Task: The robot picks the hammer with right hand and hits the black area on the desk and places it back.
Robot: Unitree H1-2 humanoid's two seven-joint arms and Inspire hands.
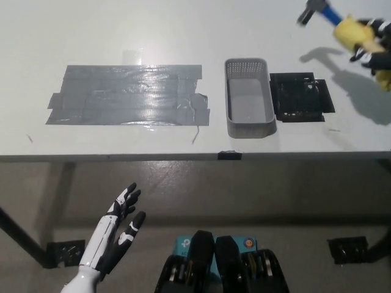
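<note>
A hammer (333,17) with a dark head, blue neck and yellow grip is raised high above the white desk (183,36) at the top right. My black right hand (371,43) is shut on its yellow grip, at the picture's right edge. Below it lies a small black pad (300,96) on the desk, bare. A large patch of dark grey tape (128,94) covers the desk's left half. My white left hand (116,232) rests open below the desk's front edge at the lower left.
A grey mesh basket (248,124) stands between the tape patch and the black pad. The desk's front edge (183,156) runs across the middle, with floor and desk legs below.
</note>
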